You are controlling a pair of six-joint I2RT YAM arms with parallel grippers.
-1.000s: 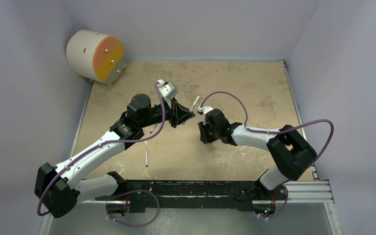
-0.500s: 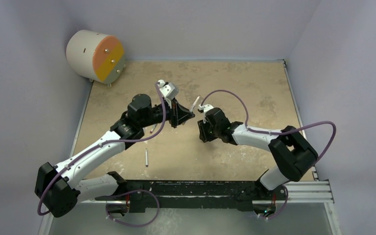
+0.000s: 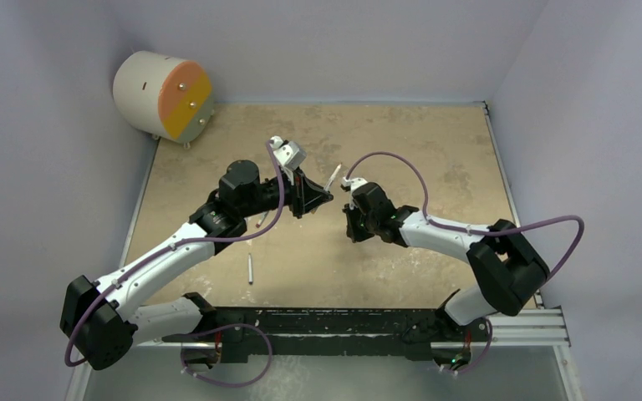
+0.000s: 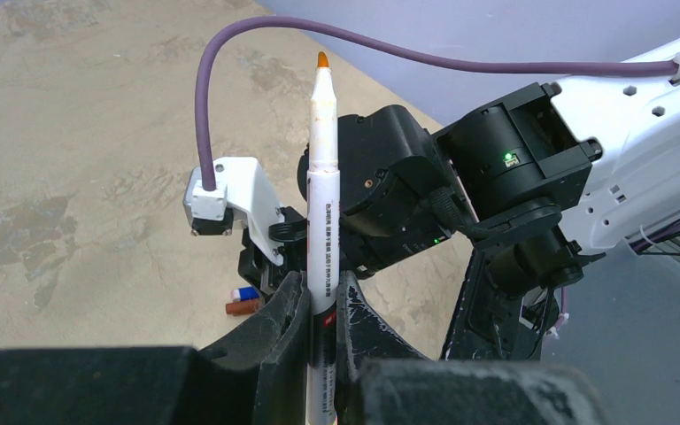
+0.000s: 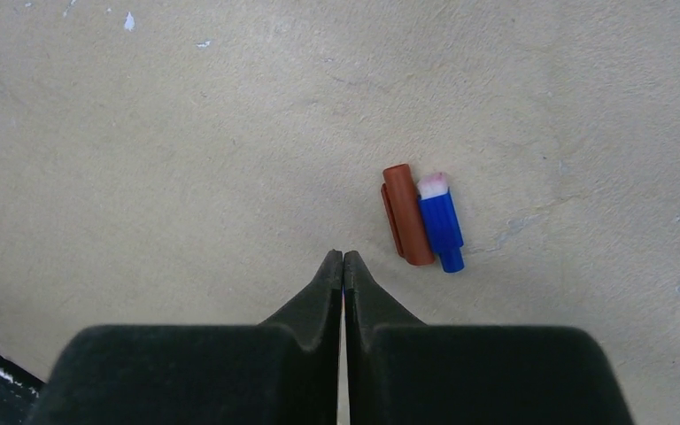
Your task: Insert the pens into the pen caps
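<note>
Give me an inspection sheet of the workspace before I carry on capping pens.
Surface: tan table top, stained and scuffed.
Job's things: orange-tipped pen upright in the left claw; second pen lying loose near the front edge; third pen partly hidden by the left arm; red-brown cap and blue cap side by side, touching, on the table. Other caps not seen.
Clutter: white drum with an orange face, far left corner.
Claws: left claw shut on the orange-tipped pen; right claw shut, empty, beside the two caps but apart from them.
Cables: purple cables loop off both arms.
Surroundings: lilac walls on three sides; metal rail at the near edge.
</note>
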